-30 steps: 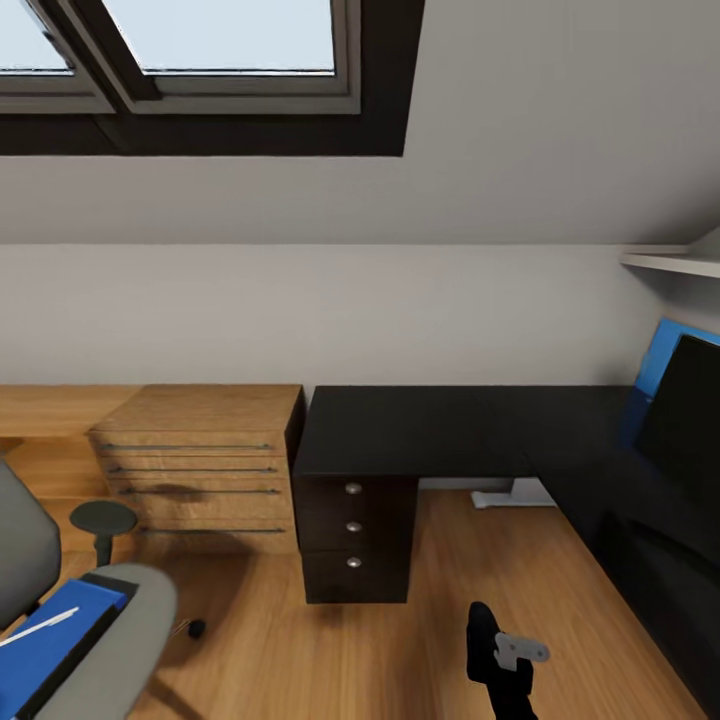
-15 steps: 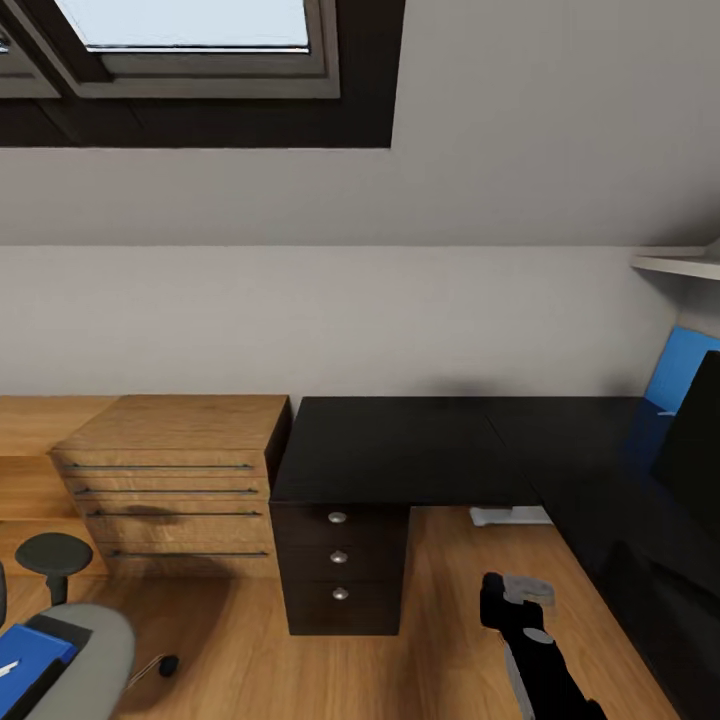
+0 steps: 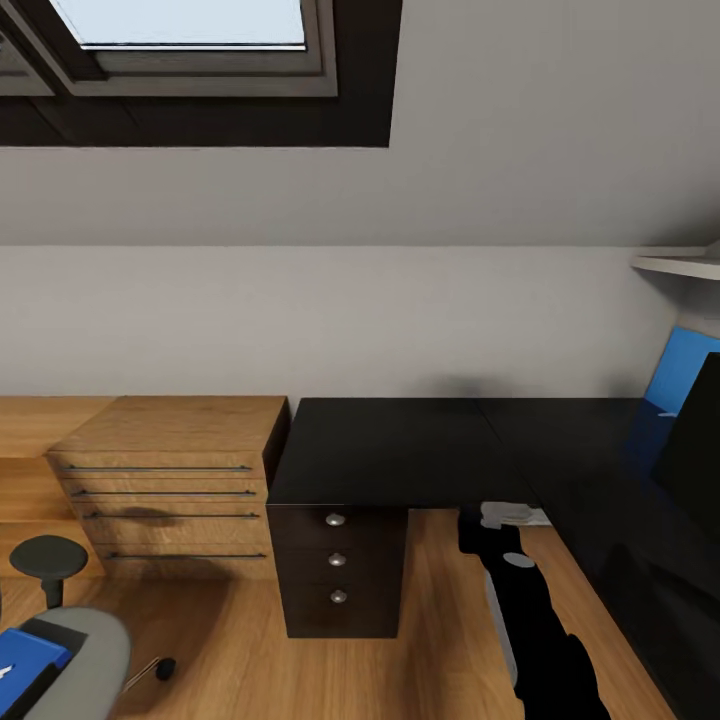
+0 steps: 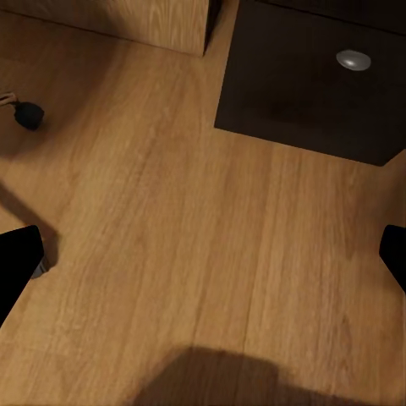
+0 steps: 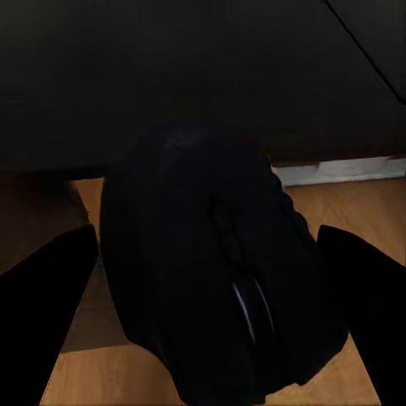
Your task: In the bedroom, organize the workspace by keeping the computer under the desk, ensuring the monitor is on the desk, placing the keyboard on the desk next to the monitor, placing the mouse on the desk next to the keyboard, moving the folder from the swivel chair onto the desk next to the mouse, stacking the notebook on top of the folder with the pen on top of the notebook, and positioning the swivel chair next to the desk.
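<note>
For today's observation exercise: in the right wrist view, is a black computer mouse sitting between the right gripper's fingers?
Yes: the black, rounded computer mouse sits between the right gripper's two dark fingers, in front of the black desk.

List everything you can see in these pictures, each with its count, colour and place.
desk: one, black top, against the wall, centre to right
knobs: three, silver, on the desk's drawers
monitor: one, black, on the desk at the right edge
drawer unit: one, light wood, left of the desk
chair: one, grey, lower left corner
folder: one, blue, on the chair seat
window: one, dark frame, top left
shelf: one, white, upper right
mouse: one, black, between the right tool's fingers
left tool: one, black, open over the wooden floor
right tool: one, black, holding the mouse near the desk
</note>
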Tool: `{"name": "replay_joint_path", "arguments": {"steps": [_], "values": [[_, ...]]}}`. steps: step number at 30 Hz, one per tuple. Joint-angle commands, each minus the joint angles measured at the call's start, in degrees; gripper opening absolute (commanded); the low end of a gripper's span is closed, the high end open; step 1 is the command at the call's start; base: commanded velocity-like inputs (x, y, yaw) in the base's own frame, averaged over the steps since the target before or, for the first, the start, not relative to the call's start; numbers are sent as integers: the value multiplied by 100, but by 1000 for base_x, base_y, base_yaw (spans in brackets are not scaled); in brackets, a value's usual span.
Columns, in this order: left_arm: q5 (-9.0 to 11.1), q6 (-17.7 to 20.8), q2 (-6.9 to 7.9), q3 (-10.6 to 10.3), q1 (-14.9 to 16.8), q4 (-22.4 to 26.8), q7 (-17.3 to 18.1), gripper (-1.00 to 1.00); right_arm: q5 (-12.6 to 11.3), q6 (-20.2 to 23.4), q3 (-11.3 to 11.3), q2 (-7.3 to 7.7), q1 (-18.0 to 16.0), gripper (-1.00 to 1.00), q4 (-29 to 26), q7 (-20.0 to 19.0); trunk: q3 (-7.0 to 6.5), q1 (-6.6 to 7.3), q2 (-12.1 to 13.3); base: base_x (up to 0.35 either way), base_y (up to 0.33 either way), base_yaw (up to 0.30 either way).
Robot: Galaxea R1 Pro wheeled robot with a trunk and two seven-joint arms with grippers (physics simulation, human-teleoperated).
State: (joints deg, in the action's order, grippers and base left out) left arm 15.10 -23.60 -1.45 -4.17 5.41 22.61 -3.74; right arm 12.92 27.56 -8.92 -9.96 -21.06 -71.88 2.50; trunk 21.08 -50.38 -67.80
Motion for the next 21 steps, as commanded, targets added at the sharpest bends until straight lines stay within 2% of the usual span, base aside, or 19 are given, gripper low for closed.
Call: {"name": "replay_joint_path", "arguments": {"steps": [1, 5, 8, 16, 21], "values": [[35, -19, 4, -46, 4, -2, -39, 100, -29, 45, 44, -4, -4, -100, -80, 3, 7, 0, -4, 0, 0, 0], [36, -14, 4, -48, 4, -2, -39, 100, -347, 31, 122, -4, -4, -100, -138, -5, 7, 0, -4, 0, 0, 0], [34, -13, 4, -48, 4, -2, -43, 100, -440, -1, 146, -4, -4, -100, -51, -11, 7, 0, -4, 68, 0, 0], [36, -13, 11, -48, 4, -2, -56, 100, -530, 1, 165, -4, -4, -100, -19, 11, 7, 0, -4, 301, -1, 25], [37, -13, 11, -48, 4, -2, -64, 100, -792, -4, 163, -4, -2, -100, -19, 20, 7, 0, -4, 306, -108, 228]]}}
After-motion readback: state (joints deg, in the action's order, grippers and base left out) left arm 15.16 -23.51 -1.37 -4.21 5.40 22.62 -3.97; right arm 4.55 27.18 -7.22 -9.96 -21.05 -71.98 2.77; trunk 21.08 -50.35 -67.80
